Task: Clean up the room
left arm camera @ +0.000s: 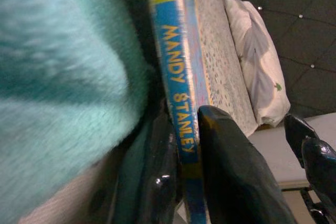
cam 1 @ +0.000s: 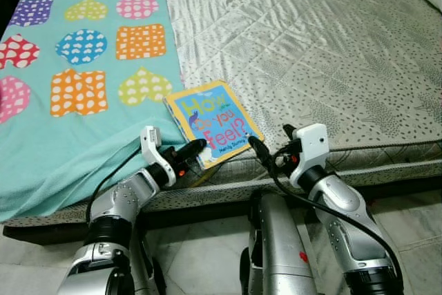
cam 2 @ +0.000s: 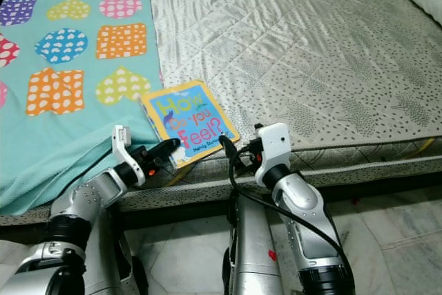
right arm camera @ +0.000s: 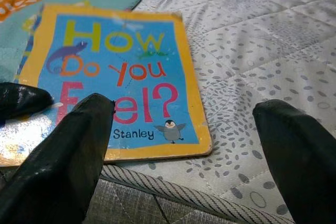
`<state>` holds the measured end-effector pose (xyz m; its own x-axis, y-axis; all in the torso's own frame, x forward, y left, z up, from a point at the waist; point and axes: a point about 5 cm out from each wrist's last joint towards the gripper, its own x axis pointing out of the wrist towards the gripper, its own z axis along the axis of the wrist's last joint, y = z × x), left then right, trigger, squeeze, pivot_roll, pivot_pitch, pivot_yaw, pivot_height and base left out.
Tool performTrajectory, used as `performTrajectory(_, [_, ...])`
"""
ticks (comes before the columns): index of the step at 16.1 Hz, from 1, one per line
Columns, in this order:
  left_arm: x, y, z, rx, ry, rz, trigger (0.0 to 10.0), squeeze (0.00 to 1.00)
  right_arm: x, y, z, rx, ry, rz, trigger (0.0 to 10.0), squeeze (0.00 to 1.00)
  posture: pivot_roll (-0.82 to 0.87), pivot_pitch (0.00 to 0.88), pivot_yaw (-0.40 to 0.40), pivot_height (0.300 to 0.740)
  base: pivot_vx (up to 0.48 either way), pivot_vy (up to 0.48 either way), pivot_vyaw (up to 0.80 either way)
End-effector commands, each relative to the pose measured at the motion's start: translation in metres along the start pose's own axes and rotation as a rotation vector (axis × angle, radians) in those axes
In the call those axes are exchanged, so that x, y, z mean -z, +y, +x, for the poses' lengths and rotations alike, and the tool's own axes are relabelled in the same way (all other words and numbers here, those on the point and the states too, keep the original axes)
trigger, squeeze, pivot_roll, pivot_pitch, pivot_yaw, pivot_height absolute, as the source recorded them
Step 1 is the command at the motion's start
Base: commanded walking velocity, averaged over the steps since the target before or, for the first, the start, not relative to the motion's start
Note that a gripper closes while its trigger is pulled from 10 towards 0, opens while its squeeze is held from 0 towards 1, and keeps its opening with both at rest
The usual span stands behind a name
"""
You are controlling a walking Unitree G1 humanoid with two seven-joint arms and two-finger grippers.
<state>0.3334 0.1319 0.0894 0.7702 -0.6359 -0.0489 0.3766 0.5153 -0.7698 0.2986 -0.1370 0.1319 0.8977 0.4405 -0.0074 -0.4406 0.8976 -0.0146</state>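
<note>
Left wrist view | left gripper [cam 1: 195, 148] fingers pinch book [cam 1: 213, 119] | right gripper [right arm camera: 184, 145] fingers spread wide, empty

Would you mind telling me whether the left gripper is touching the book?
Touching. In the left wrist view the left gripper has its two black fingers pressed against both sides of the book at its spine edge, with no gap.

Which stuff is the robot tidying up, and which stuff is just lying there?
Being tidied:
- blue and yellow board book, lying at the bed's edge
- left gripper, shut on the book's spine
- right gripper, open, beside the book

Just lying there:
- turquoise blanket with coloured hearts
- grey quilted mattress cover
- white pillow
</note>
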Motion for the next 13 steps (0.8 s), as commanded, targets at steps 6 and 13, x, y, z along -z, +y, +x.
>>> performTrajectory(6, [-0.010,-0.002,-0.002,-0.142,-0.064,0.344,0.0,0.00,0.001,-0.001,0.002,0.004,0.001,0.001,10.0,0.00,-0.18,0.169,-0.064,0.484,0.000,0.000,0.00])
performTrajectory(13, [-0.030,0.007,-0.057,-0.402,-0.313,0.585,0.0,0.00,0.009,0.013,0.006,-0.020,0.042,0.337,10.0,0.00,-0.12,0.113,-0.025,0.484,0.000,0.000,0.00])
